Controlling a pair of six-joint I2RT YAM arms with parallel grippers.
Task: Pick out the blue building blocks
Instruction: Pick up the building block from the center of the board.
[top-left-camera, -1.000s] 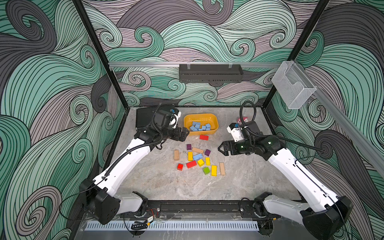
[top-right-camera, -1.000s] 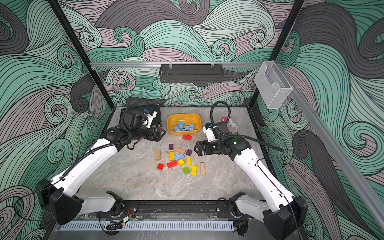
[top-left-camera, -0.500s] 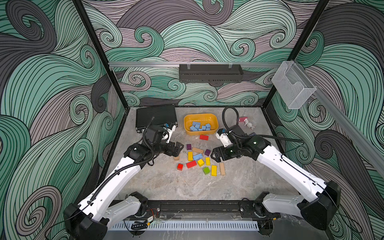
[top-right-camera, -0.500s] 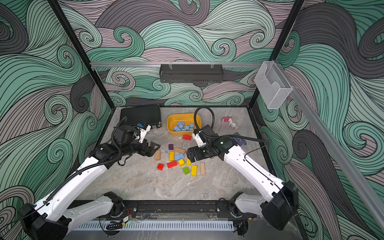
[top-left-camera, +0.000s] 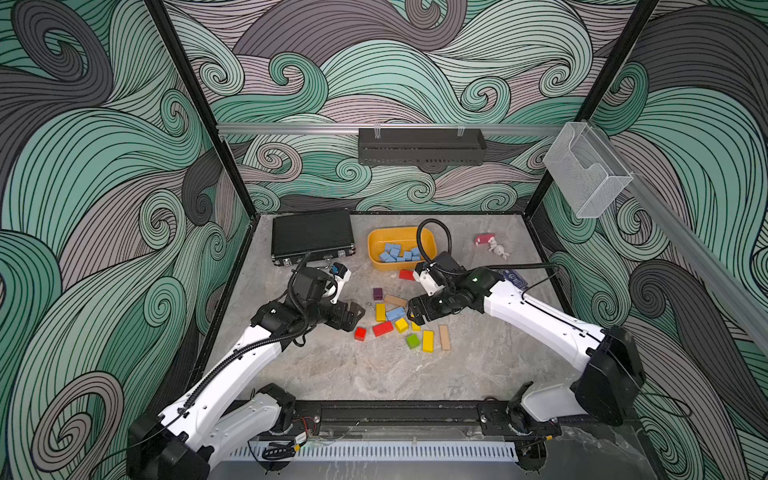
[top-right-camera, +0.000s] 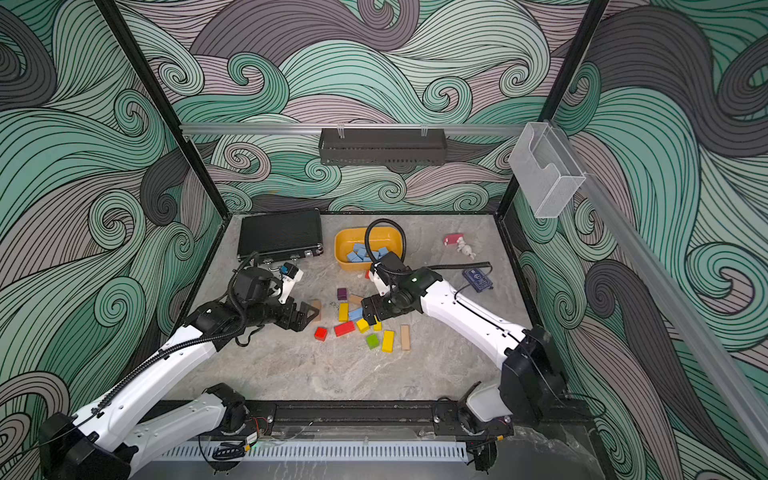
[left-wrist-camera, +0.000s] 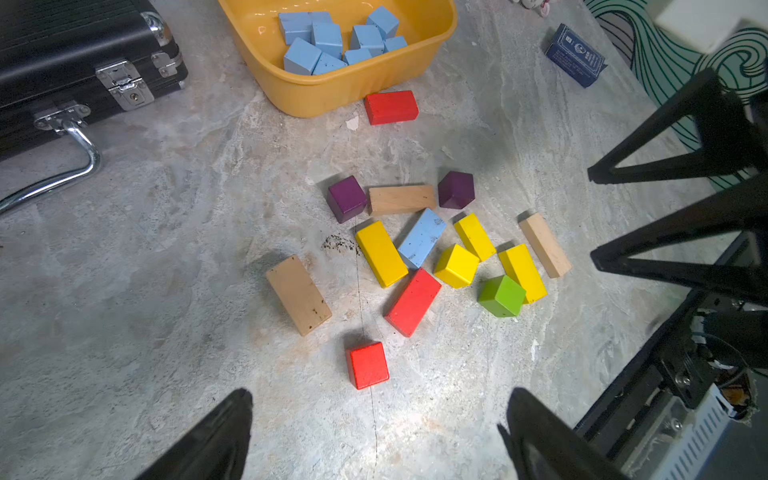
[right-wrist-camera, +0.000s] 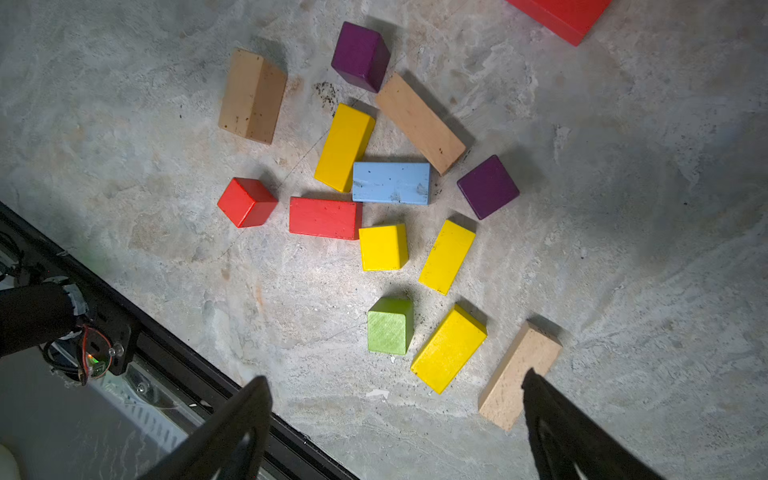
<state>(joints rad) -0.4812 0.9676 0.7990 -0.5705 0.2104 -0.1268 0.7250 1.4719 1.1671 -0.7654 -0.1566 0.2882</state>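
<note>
A loose blue bar (right-wrist-camera: 390, 183) lies flat among mixed blocks, touching a yellow bar (right-wrist-camera: 344, 147); other blue blocks (left-wrist-camera: 332, 41) sit in the yellow tub (left-wrist-camera: 361, 89). Left gripper (left-wrist-camera: 380, 395) and right gripper (right-wrist-camera: 392, 380) hang open, empty. Probably light, rigid wood: pinch its long sides.

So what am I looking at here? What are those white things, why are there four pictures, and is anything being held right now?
The white things are two robot arms, the left arm and the right arm, each ending in a two-fingered gripper. Two pictures look down from a camera pair overhead; the other two come from cameras on the wrists. On the table sit a yellow tub of blue blocks, one blue block lying among the other coloured blocks, a black case, a card packet and a small toy. The left gripper and right gripper are both open and hold nothing.
</note>
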